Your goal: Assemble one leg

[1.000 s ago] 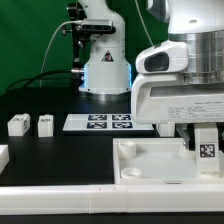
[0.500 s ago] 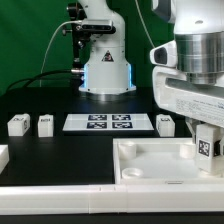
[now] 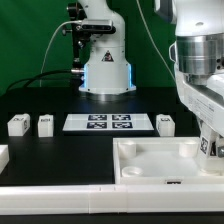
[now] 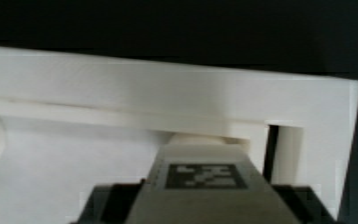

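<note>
Roughly, we judge the task about halfway: one leg is picked up and set in its corner socket, but not yet screwed tight.

Reading the exterior view from its left, a loose leg (image 3: 17, 124) and its neighbour (image 3: 44, 124) stand side by side on the table, untouched. Past the marker board (image 3: 108, 122), a third loose leg (image 3: 165, 124) stands just behind the large white tray-like piece (image 3: 150, 168). At the exterior view's right edge, the gripper (image 3: 208, 146) is clamped on the leg (image 4: 210, 176), its square marker facing the camera, low over the tray-like piece's near right corner. The wrist view shows that leg between two dark fingers (image 4: 108, 203), at the white rim beside a corner slot. What remains, in our judgement, is screwing it tight in the corner socket and letting go.

The table (image 3: 60, 150) is matte black, and a white part (image 3: 3, 155) is cut off at the exterior view's left edge. Behind hangs a green backdrop (image 3: 30, 40). At centre back stands a second white robot base (image 3: 105, 65) with a blue glow and trailing cables.
</note>
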`<action>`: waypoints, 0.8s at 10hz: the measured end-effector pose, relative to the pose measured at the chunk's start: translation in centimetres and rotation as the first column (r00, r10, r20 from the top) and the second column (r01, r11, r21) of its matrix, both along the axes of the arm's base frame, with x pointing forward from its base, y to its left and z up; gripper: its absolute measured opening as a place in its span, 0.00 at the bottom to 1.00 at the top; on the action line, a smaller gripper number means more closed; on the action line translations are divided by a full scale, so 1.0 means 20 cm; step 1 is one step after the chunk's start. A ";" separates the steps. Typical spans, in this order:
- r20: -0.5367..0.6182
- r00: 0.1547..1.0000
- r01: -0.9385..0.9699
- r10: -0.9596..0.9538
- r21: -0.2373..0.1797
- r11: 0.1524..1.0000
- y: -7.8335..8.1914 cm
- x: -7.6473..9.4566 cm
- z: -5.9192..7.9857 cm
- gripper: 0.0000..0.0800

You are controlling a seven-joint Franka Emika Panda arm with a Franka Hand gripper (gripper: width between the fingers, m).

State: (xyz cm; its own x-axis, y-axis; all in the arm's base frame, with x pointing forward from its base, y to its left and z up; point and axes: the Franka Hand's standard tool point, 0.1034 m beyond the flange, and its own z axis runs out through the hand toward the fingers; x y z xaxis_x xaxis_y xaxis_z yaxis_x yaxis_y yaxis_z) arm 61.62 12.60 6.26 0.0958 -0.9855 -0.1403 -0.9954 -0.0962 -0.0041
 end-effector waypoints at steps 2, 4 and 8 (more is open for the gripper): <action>0.004 0.999 -0.034 0.034 0.001 0.999 0.01 0.00 0.00 0.50; 0.006 0.999 -0.048 0.048 0.001 0.999 0.01 0.00 0.00 0.77; 0.022 0.986 -0.168 0.168 0.000 0.986 0.01 0.00 0.00 0.81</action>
State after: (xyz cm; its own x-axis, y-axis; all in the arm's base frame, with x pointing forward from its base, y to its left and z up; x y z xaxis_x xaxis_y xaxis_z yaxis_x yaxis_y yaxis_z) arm 61.52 12.76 6.21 0.2627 -0.9549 -0.1386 -0.9648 -0.2616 -0.0263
